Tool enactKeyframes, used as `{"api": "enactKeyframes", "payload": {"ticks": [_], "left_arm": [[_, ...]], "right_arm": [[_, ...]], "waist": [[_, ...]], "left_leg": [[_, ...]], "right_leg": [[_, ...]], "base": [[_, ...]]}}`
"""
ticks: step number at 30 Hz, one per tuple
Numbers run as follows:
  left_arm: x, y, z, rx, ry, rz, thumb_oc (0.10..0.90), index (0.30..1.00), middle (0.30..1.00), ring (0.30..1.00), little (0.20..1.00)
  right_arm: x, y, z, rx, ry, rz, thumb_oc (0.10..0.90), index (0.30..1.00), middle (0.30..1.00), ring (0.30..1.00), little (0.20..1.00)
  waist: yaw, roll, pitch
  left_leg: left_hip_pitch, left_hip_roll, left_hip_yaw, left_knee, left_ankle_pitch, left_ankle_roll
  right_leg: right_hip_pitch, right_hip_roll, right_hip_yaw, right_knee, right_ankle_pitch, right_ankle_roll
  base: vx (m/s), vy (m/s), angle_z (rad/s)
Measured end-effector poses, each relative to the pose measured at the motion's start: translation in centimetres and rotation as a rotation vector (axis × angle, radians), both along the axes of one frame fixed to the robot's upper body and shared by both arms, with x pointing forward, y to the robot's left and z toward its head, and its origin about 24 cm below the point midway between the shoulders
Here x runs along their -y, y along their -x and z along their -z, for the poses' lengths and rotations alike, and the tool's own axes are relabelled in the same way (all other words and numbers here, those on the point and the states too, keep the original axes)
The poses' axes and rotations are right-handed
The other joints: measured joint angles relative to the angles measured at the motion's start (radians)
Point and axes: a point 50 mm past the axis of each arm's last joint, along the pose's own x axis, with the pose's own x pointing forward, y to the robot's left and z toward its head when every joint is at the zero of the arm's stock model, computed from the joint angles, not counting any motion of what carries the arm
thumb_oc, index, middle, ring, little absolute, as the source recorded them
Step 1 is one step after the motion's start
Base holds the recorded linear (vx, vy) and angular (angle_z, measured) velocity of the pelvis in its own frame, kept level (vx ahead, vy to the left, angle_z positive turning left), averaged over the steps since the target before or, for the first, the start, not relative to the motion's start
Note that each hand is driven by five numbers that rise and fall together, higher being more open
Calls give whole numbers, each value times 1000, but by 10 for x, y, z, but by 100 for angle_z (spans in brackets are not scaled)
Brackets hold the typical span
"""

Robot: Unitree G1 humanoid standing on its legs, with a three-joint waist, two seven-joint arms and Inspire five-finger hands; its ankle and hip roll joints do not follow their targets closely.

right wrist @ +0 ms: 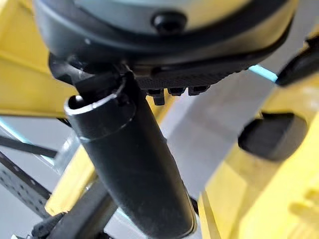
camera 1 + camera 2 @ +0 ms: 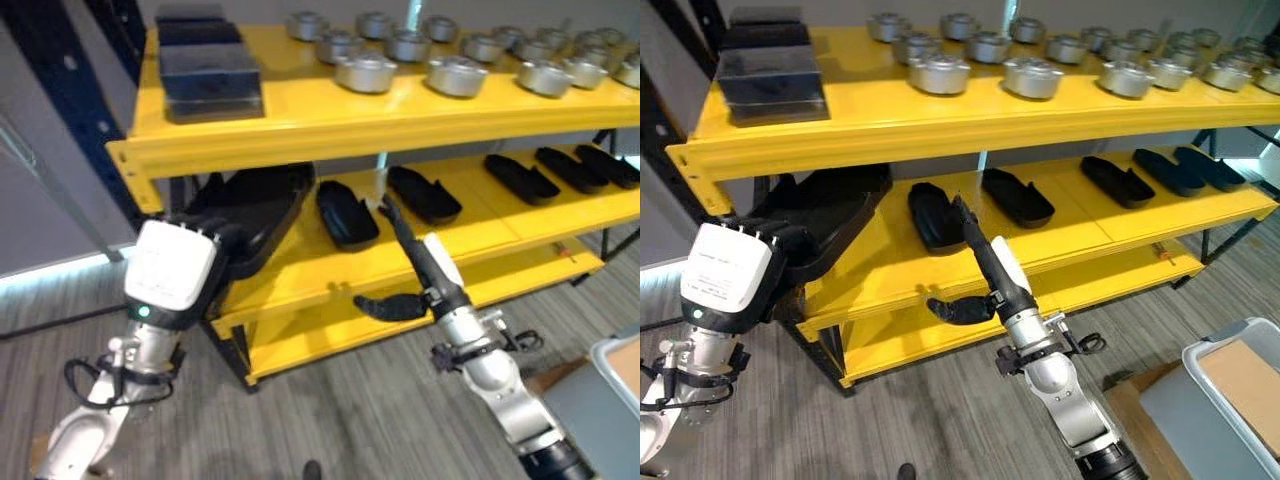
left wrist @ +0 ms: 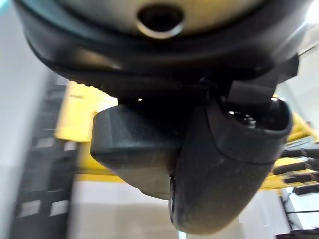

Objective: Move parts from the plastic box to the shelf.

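Here the yellow shelf spans the scene in tiers: round metal parts and dark flat boxes on top, a row of black moulded parts along the middle tier. A grey plastic box stands on the floor at the robot's right, well apart from both hands, a brown sheet showing inside it.

The left hand is at the left end of the middle tier, wrapped round a large black part that tilts against the shelf edge; its wrist view shows thumb and fingers curled on that dark shape. The right hand reaches toward the same tier with fingers straight and thumb spread, carrying nothing, its fingertips near a black part already lying there.

By my reading the step in hand is placing: the large part is at the shelf but not yet flat. The next move calls for levelling it onto the bare stretch beside its neighbour, without nudging that one, then releasing.

The head views give the layout and the box; the left wrist view alone confirms the grasp, and the right wrist view shows the bare thumb
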Motion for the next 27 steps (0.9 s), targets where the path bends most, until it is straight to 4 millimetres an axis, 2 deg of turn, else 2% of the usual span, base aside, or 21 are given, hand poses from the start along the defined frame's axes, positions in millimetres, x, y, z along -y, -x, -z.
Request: {"api": "enactKeyframes", "payload": {"ticks": [2, 4, 5, 6, 7, 9, 11, 12, 13, 14, 15, 16, 17, 18, 19, 22, 27], "left_arm": [[8, -3, 1, -4, -6, 43, 400, 300, 300, 300, 300], [19, -8, 0, 6, -22, 94, 400, 300, 300, 300, 300], [21, -8, -1, 9, -30, 104, 400, 300, 300, 300, 300], [21, -7, 1, 4, -33, 108, 400, 300, 300, 300, 300], [21, -5, 4, -9, -32, 108, 400, 300, 300, 300, 300], [21, -4, 4, -14, -34, 108, 400, 300, 300, 300, 300], [17, -5, 3, -4, -23, 77, 400, 300, 300, 300, 300], [15, -5, 5, -15, -17, 62, 400, 300, 300, 300, 300], [12, -3, 9, -32, -6, 41, 400, 300, 300, 300, 300], [11, -2, 9, -34, 3, 33, 400, 300, 300, 300, 300], [8, -2, 8, -24, 18, 18, 400, 300, 300, 300, 300], [5, 1, 4, -10, 18, 8, 400, 300, 300, 300, 300], [2, 1, 1, 2, 44, -4, 400, 300, 300, 300, 300], [1, 2, 1, 5, 71, -9, 400, 300, 300, 300, 300], [-1, 2, -1, 8, 80, -12, 400, 300, 300, 300, 300], [-1, 4, 0, -4, 92, -6, 400, 300, 300, 300, 300], [3, 4, 1, -6, 109, 15, 400, 300, 300, 300, 300]], "right_arm": [[6, 4, 6, -22, 0, 23, 900, 1000, 1000, 1000, 1000], [20, 13, 11, -45, -2, 76, 900, 1000, 1000, 1000, 1000], [22, 14, 13, -52, 0, 87, 900, 1000, 1000, 1000, 1000], [23, 15, 14, -60, 3, 91, 900, 1000, 1000, 1000, 1000], [26, 16, 14, -63, 15, 93, 900, 1000, 1000, 1000, 1000], [31, 16, 13, -59, 18, 107, 900, 1000, 1000, 1000, 1000], [32, 13, 9, -42, 17, 109, 900, 1000, 1000, 1000, 1000], [31, 12, 7, -37, 18, 102, 900, 1000, 1000, 1000, 1000], [32, 10, 4, -29, 35, 92, 900, 1000, 1000, 1000, 1000], [33, 10, 4, -29, 42, 87, 900, 1000, 1000, 1000, 1000], [34, 9, 3, -24, 39, 79, 900, 1000, 1000, 1000, 1000], [33, 9, 2, -22, 18, 80, 900, 1000, 1000, 1000, 1000], [34, 7, 0, -19, 0, 77, 900, 1000, 1000, 1000, 1000], [34, 6, -1, -13, -1, 77, 900, 1000, 1000, 1000, 1000], [34, 5, -3, -8, -3, 74, 900, 1000, 1000, 1000, 1000], [36, 4, -4, -7, -1, 74, 900, 1000, 1000, 1000, 1000], [42, 4, -6, -9, 4, 84, 900, 1000, 1000, 1000, 1000]], "waist": [[-25, 0, 7], [-74, -4, 18], [-80, -10, 26], [-67, -18, 30], [-50, -31, 33], [-59, -54, 31], [-41, -86, 32], [-42, -75, 37], [-54, -30, 64], [-53, -30, 62], [-55, -43, 60], [-54, -74, 45], [-52, -90, 33], [-52, -77, 33], [-52, -66, 33], [-52, -52, 33], [-76, -21, 35]], "left_leg": [[-15, -20, -53, 5, 3, -6], [-36, -44, -121, 24, -2, -3], [-28, -48, -117, 20, 1, 0], [-18, -53, -112, 16, -3, -6], [1, -66, -115, 12, -16, -22], [13, -78, -146, 9, -26, -29], [15, -70, -162, 13, -37, -50], [16, -44, -165, 12, -34, -63], [48, 37, -171, 5, -31, -77], [54, 55, -168, 5, -33, -95], [64, 68, -171, 5, -45, -131], [67, 77, -160, -2, -63, -145], [69, 102, -165, -14, -75, -166], [60, 138, -164, -15, -69, -184], [53, 189, -160, -17, -64, -207], [41, 249, -140, -11, -53, -226], [-22, 288, -131, 40, -32, -265]], "right_leg": [[5, 9, 61, -200, 58, 24], [27, 19, 204, -295, 95, 26], [21, 18, 199, -292, 112, 22], [10, 16, 178, -292, 133, 22], [19, 8, 91, -298, 165, 24], [65, 27, 75, -297, 181, 20], [112, 74, 61, -272, 178, 2], [112, 95, 60, -250, 149, -5], [73, 144, 66, -132, 68, 12], [72, 158, 64, -162, 48, -1], [84, 165, 33, -193, 67, -15], [77, 171, 36, -220, 96, -24], [72, 194, 24, -221, 48, -83], [67, 231, 24, -222, 57, -88], [64, 284, 17, -225, 38, -117], [57, 343, 1, -222, 18, -157], [36, 388, -19, -223, 2, -188]], "base": [[134, -147, 76], [91, -113, 122], [149, -184, 75], [208, -270, 11], [161, -200, 3], [132, -213, 36], [185, -388, 35], [243, -598, 30], [156, -411, 14], [164, -425, 12], [79, -229, 6], [102, -315, 7], [82, -294, -2], [92, -315, -2], [64, -227, -1], [55, -174, -3], [16, -155, 11]]}}
